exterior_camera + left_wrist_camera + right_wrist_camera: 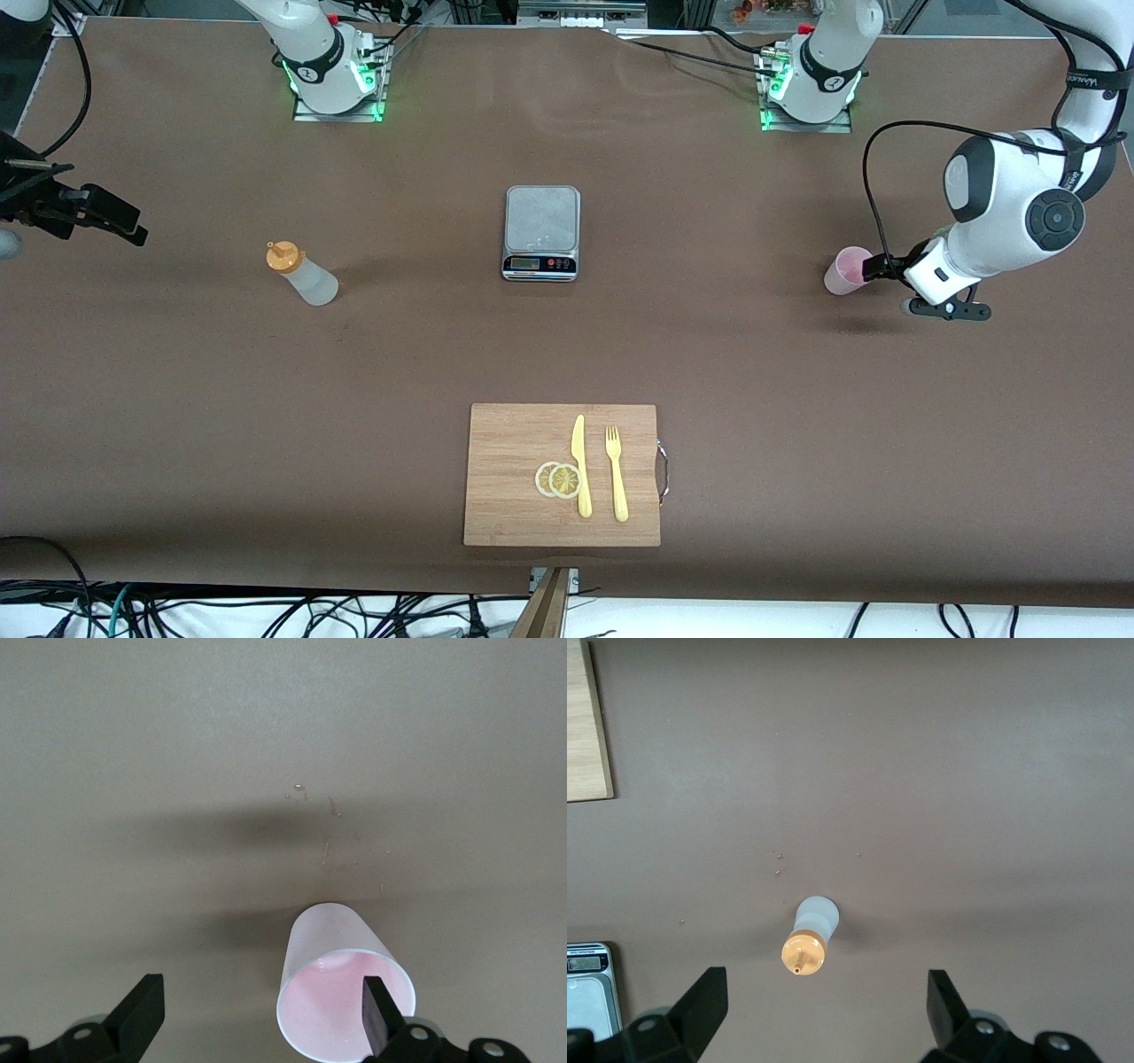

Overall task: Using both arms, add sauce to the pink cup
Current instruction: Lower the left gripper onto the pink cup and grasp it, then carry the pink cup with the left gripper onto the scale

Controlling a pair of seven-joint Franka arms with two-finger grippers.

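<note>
The sauce bottle stands upright on the brown table toward the right arm's end, whitish with an orange cap. My right gripper is open and empty in the air at that end, apart from the bottle. In the right wrist view the bottle shows below the open gripper. The pink cup stands upright toward the left arm's end. My left gripper is open right beside it. In the left wrist view one finger is over the mouth of the cup. The cup is not between the fingers.
A grey kitchen scale sits mid-table between the bottle and the cup. A wooden cutting board lies nearer the front camera with a yellow knife, a fork and two lemon slices.
</note>
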